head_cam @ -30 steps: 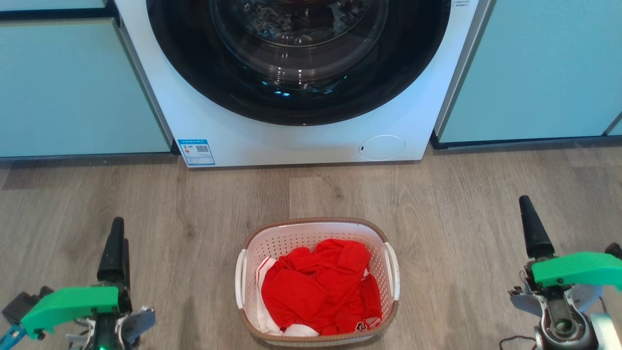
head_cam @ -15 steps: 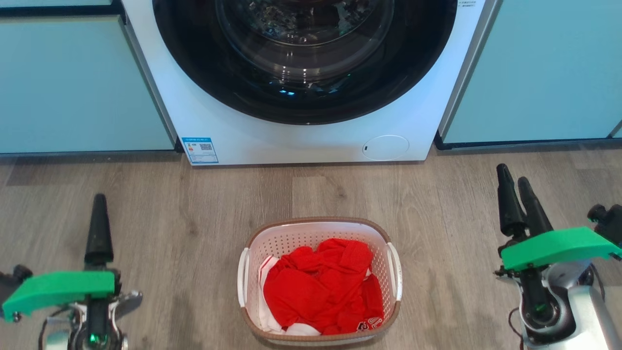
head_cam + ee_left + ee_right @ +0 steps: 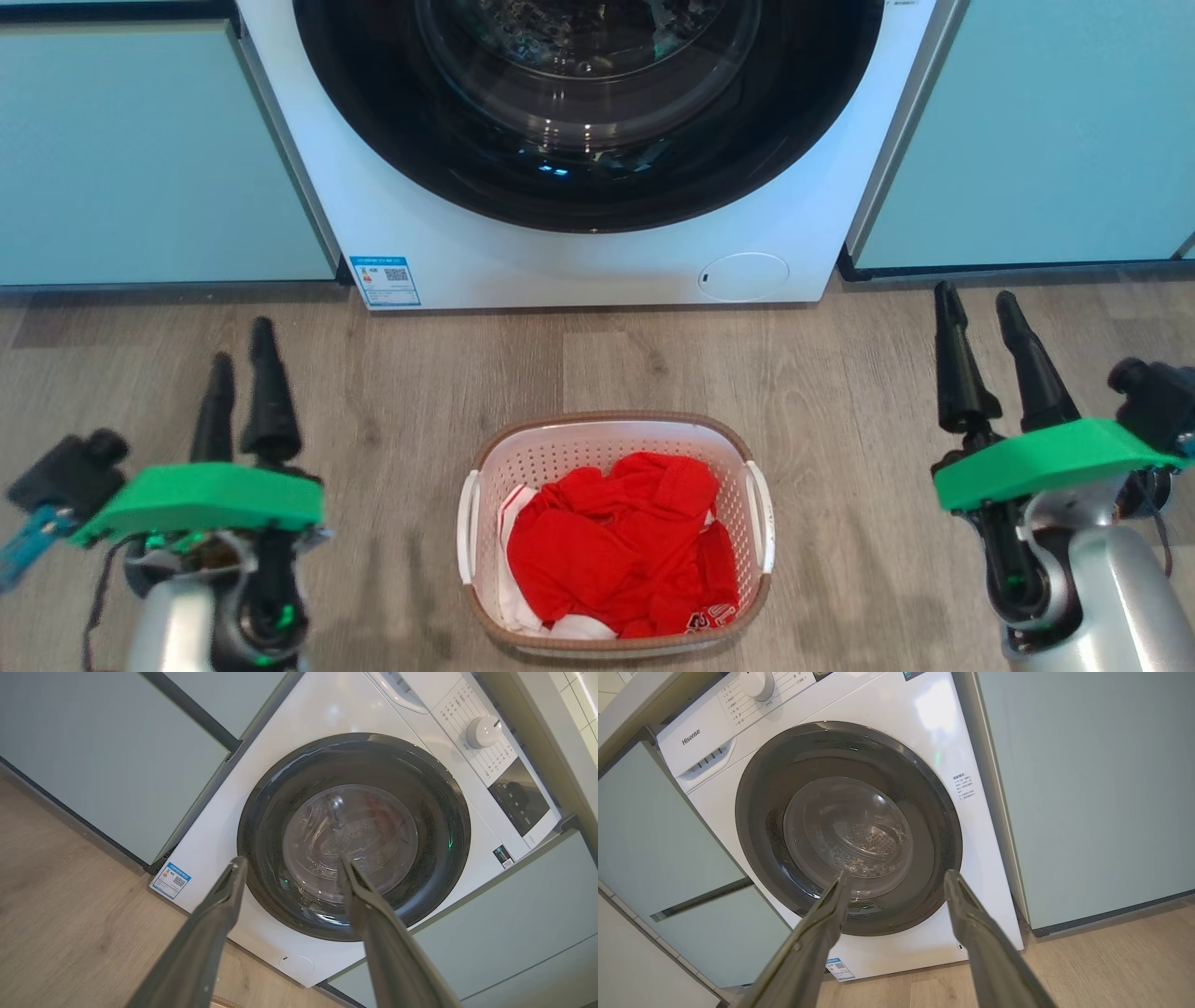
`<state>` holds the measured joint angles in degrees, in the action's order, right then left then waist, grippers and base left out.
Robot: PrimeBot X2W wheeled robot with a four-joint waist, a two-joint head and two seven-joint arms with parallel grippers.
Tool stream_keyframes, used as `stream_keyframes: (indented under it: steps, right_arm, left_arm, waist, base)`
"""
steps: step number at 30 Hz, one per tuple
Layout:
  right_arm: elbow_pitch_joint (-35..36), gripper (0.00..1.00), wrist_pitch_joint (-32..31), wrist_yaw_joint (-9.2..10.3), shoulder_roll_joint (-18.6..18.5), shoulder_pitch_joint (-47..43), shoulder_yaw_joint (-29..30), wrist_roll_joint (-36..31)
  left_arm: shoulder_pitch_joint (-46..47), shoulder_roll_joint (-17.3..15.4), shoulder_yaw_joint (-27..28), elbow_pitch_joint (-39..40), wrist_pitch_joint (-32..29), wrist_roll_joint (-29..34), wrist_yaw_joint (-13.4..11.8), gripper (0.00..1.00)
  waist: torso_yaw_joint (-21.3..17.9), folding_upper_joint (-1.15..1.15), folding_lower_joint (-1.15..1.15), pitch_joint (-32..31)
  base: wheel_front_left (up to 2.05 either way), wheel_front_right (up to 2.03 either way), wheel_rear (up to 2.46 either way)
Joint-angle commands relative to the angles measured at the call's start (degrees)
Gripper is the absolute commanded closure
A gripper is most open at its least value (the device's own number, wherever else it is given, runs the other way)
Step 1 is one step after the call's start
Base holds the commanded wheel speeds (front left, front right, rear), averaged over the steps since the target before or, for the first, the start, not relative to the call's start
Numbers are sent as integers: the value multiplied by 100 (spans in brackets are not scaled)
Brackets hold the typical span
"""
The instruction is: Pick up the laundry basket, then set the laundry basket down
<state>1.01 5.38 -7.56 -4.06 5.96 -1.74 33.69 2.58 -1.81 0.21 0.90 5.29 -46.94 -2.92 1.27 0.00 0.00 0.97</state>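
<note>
Open floor (image 3: 859, 523) both sides of laundry basket (image 3: 597, 441); washing machine (image 3: 579, 266) behind, apart

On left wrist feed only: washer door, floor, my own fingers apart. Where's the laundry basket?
Observer: The laundry basket sits on the floor in front of the washing machine, between the left gripper and the right gripper. Neither touches it.
Operator: Loaded?
Observer: Yes, red clothing fills most of it.
Operator: Right gripper state?
Observer: Open, fingers apart, holding nothing, off to the basket's right side.
</note>
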Motion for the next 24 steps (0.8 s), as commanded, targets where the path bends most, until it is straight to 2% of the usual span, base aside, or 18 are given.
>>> stream_keyframes:
  steps: [1,5,13,20,24]
  right_arm:
    - [308,0,95,4,-118,360,-157,-358]
    - [364,0,145,5,-128,362,-226,-643]
    - [429,0,279,5,-164,362,-405,-1390]
    - [431,0,396,6,13,279,-225,-1655]
    - [352,0,463,6,43,255,-237,-1930]
  left_arm:
    - [325,-82,-114,282,103,334,-166,0]
    - [346,-84,-375,291,154,778,-238,0]
    - [408,-142,-999,132,288,1852,-664,0]
    - [529,-378,-1677,-297,405,2500,-1166,0]
    - [661,-508,-2019,-258,472,2768,-1444,0]
  waist:
    - [0,0,0,2]
    - [0,0,0,4]
    - [-17,0,0,-3]
    - [-29,0,0,-29]
    - [-33,0,0,-28]
  base:
    - [0,0,0]
    - [0,0,0]
    - [0,0,0]
    - [0,0,0]
    - [0,0,0]
